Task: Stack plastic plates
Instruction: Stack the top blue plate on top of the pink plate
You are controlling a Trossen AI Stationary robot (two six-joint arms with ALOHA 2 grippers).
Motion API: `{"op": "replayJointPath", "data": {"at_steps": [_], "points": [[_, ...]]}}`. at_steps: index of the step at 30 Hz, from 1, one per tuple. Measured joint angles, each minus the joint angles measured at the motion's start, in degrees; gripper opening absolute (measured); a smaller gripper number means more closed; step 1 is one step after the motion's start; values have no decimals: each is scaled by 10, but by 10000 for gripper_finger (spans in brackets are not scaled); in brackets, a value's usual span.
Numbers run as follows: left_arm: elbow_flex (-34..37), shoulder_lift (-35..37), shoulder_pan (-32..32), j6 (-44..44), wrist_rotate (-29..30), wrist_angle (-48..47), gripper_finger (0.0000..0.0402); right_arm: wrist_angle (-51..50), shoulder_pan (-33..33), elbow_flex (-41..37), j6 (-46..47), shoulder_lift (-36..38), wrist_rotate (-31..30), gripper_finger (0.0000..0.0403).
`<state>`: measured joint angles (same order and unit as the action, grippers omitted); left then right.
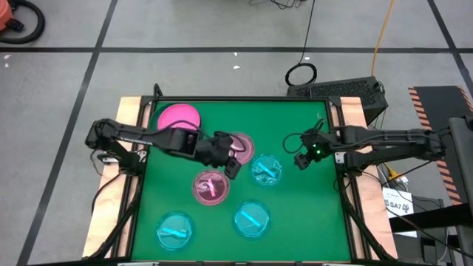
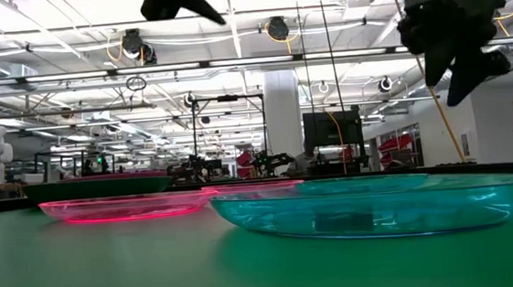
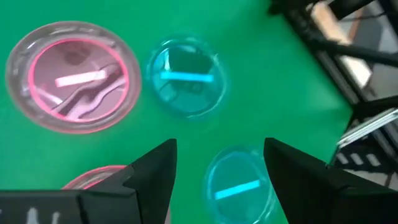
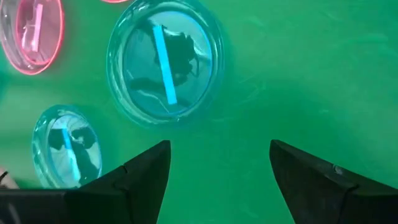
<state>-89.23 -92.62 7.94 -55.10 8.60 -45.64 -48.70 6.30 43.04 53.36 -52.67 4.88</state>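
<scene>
Cyan plate (image 2: 371, 206) is sitting nearest my low camera; I'm hovering the left gripper (image 1: 230, 164), jaws spread empty, at the pink plate's (image 1: 210, 187) one o'clock; right gripper (image 1: 301, 161) is moving, jaws apart, empty; I'm risking a thin rim skidding away.

- Opaque magenta plate (image 1: 179, 117): round, lies flat at the far left of the green mat.
- Translucent pink plate (image 1: 242, 145): flat, mid-mat, partly hidden by the arm above it.
- Second translucent pink plate (image 1: 210, 187): flat, just nearer than the first.
- Cyan plate (image 1: 267, 169): translucent, flat, right of the pink pair.
- Cyan plate (image 1: 252, 219): flat, near edge, centre.
- Cyan plate (image 1: 176, 230): flat, near-left corner; all apart from one another, only the magenta one stacked, on a dark plate.
</scene>
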Motion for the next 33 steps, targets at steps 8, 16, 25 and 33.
{"op": "replayJointPath", "data": {"at_steps": [8,16,25,33], "points": [[0,0,27,-37,57,8,246,117,16,-59,5,-40,44,267],[0,0,46,-92,57,3,246,142,31,-61,-33,-83,76,267],[0,0,52,-86,56,-6,246,143,31,-61,-24,-105,74,267],[0,-19,88,-69,73,-7,246,159,31,-61,-15,-120,73,255]]}}
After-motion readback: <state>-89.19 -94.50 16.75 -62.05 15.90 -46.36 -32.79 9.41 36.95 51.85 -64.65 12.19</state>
